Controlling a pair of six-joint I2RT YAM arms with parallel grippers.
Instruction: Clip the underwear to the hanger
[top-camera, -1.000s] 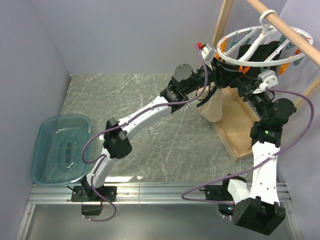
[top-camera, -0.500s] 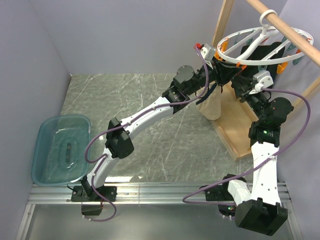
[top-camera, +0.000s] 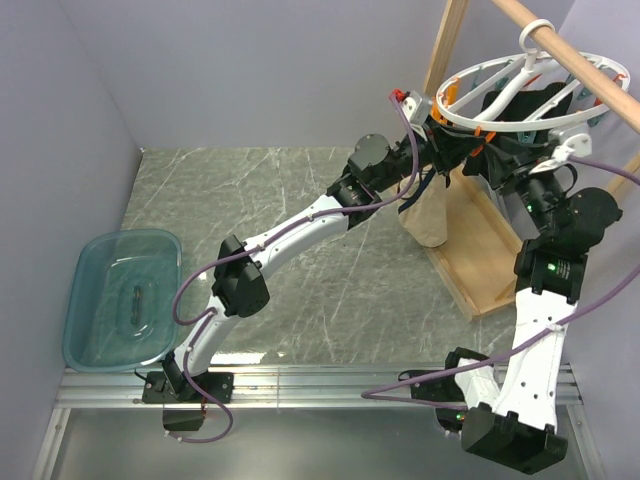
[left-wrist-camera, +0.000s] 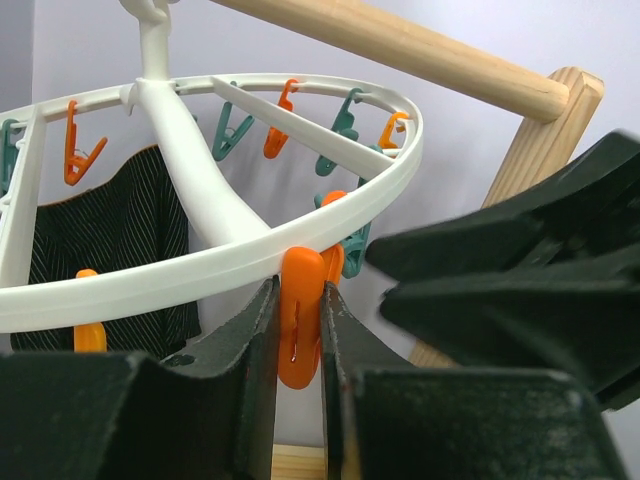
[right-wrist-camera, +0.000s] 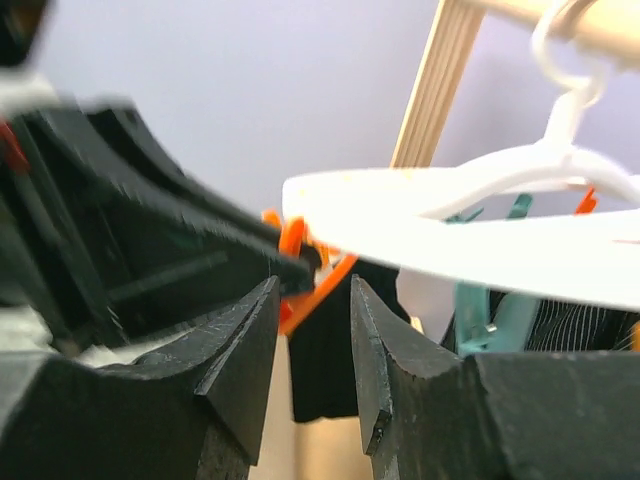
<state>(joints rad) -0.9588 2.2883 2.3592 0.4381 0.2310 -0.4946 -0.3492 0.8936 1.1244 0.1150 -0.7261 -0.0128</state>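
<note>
The white ring hanger (top-camera: 470, 122) hangs by its hook from the wooden rod, with orange and teal clips. My left gripper (top-camera: 447, 135) is under its near-left rim, shut on an orange clip (left-wrist-camera: 298, 320). The beige underwear (top-camera: 428, 215) with dark trim hangs just below that gripper; what holds its top is hidden. My right gripper (top-camera: 500, 165) is just right of it under the ring. In the right wrist view its jaws (right-wrist-camera: 314, 300) stand a little apart with nothing between them. The orange clip (right-wrist-camera: 290, 245) and the left gripper lie just beyond them.
The wooden rod (top-camera: 590, 70) and upright post (top-camera: 445, 45) stand on a wooden base board (top-camera: 480, 250) at the right. Black striped garments (top-camera: 530, 105) hang from the far clips. A blue plastic tub (top-camera: 120, 300) sits at the left table edge.
My right arm has swung to the right and its wrist has risen under the ring. The underwear has shifted slightly. My left gripper has stayed at the orange clip.
</note>
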